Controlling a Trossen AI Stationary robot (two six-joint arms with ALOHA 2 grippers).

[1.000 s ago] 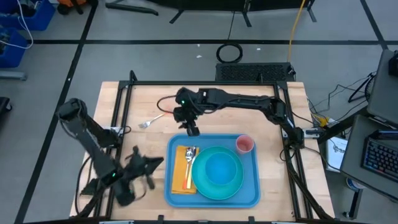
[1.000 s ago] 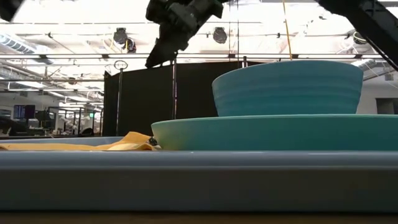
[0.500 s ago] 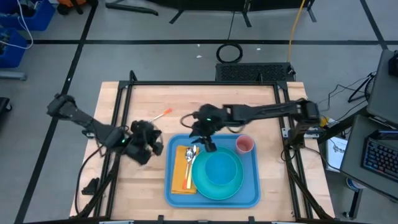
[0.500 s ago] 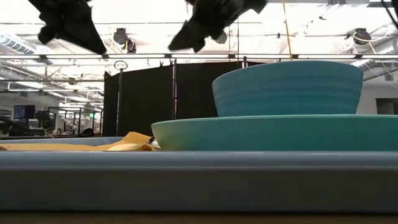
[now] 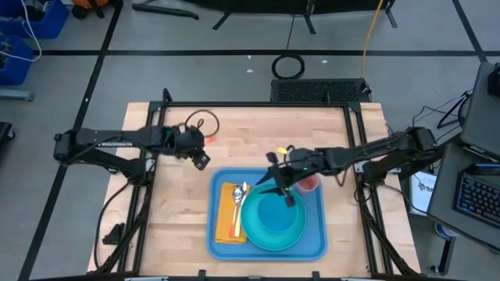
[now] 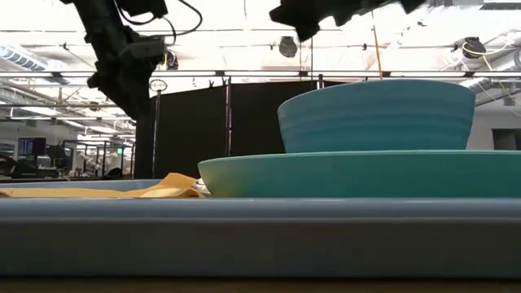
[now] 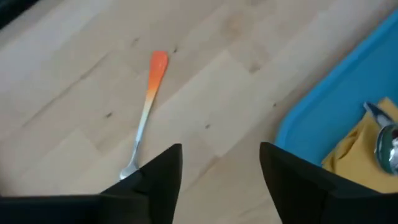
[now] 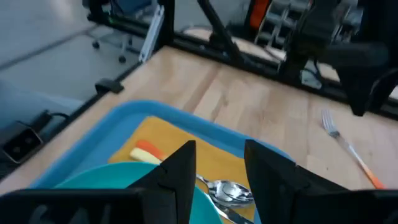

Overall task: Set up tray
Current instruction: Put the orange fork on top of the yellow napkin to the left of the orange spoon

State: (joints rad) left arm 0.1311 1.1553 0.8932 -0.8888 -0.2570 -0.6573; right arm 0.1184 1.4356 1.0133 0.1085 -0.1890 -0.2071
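The blue tray lies at the table's near middle. It carries a teal plate with a teal bowl on it, a yellow napkin with a spoon, and a pink cup. A fork with an orange handle lies flat on the wood beyond the tray's far left corner. My left gripper hangs open over the table, just beside the fork, pointing steeply down. My right gripper is open, with nothing in it, above the tray's far part beside the cup.
A black frame rail runs along the table's far edge, with posts at both sides. Bare wood lies between the tray and the far rail. The left arm shows beyond the fork in the right wrist view.
My left gripper has swung from the table's near left corner toward the far edge, ending over the fork and turning as it went. My right gripper has gone from above the far middle toward the right and near, ending over the tray.
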